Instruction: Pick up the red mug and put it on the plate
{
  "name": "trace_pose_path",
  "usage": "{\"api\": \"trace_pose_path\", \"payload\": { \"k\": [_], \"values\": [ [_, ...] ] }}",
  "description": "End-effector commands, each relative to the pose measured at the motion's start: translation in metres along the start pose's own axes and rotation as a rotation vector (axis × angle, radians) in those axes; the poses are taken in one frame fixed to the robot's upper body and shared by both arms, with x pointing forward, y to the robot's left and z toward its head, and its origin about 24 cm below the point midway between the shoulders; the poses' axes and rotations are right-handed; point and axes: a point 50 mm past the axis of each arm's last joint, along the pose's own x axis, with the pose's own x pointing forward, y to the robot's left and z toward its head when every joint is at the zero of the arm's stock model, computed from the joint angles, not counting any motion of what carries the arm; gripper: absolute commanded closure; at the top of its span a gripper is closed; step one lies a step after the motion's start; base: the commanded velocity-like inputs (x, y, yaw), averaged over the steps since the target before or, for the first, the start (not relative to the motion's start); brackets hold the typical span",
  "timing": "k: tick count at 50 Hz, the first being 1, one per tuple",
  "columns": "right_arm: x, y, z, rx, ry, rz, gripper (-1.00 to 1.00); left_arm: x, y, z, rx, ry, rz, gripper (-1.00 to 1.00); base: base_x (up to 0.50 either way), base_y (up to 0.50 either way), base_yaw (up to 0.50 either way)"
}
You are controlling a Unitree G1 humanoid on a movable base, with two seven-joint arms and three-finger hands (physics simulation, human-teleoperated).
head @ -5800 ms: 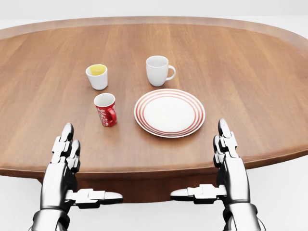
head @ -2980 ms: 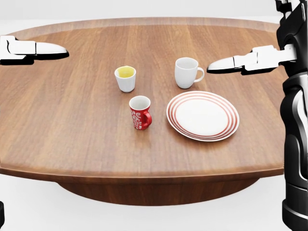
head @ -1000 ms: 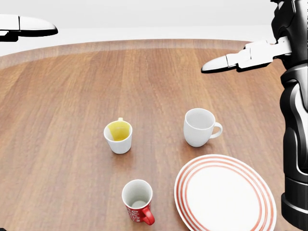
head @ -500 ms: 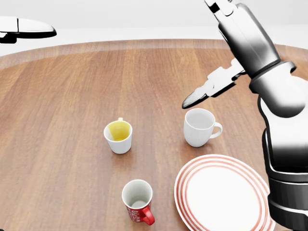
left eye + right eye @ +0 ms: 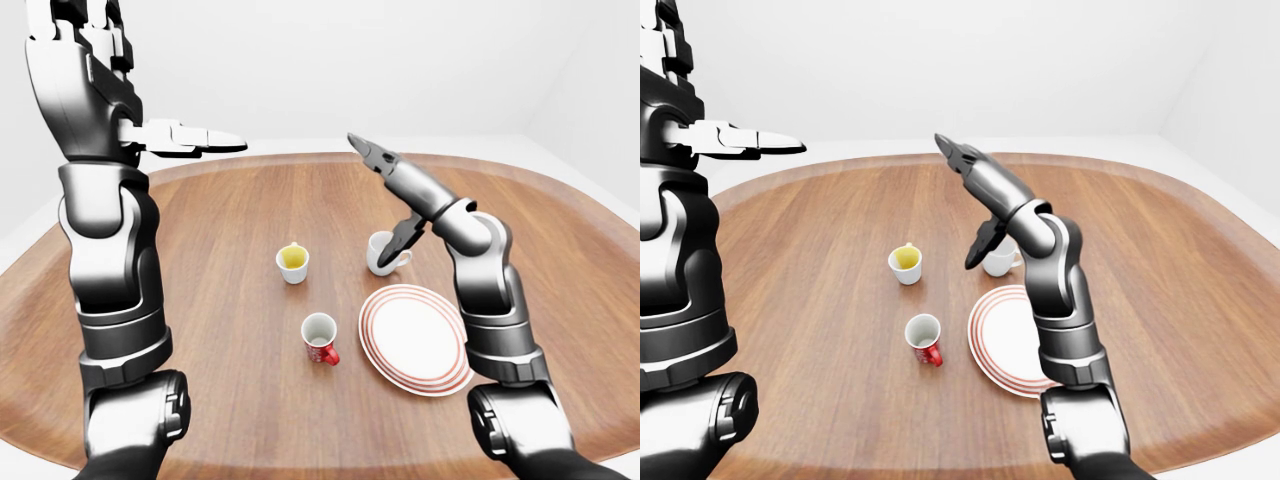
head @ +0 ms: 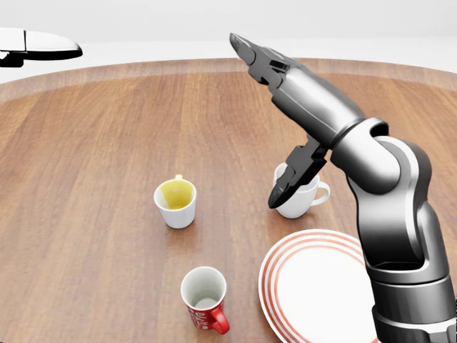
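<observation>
Bright, even, diffuse light w/ no clear source. Soft faint shadows under the cups on the table. Glossy highlights on the right arm. Sharp throughout, no blur; eye views look wide-angle.

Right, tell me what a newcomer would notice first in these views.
The right arm sweeps across the middle of the head view, its open right hand stretched toward the top and one finger hanging over the white mug. Below it the striped plate sits at bottom right, with the red mug to its left and a yellow-lined cup above that.
</observation>
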Motion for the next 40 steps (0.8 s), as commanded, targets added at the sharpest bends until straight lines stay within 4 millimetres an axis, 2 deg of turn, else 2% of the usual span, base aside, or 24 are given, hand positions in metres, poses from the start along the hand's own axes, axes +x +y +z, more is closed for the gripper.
{"api": "trace_pose_path", "payload": {
  "k": [1, 25, 33, 40],
  "values": [
    [-0.002, 0.007, 0.004, -0.082, 0.038, 0.044, -1.00, 0.000, 0.001, 0.000, -0.001, 0.000, 0.001, -1.00, 0.00, 0.00, 0.00],
    [-0.002, 0.003, 0.020, -0.187, 0.049, -0.005, -1.00, 0.000, -0.001, 0.000, -0.002, 0.000, -0.005, -1.00, 0.00, 0.00, 0.00],
    [0.001, 0.009, 0.023, -0.193, 0.052, 0.008, -1.00, -0.001, -0.002, -0.001, -0.002, 0.002, -0.007, -1.00, 0.00, 0.00, 0.00],
    [0.008, 0.024, 0.014, -0.140, 0.072, 0.072, -1.00, -0.002, 0.000, -0.002, -0.001, 0.009, -0.006, -1.00, 0.00, 0.00, 0.00]
  ]
}}
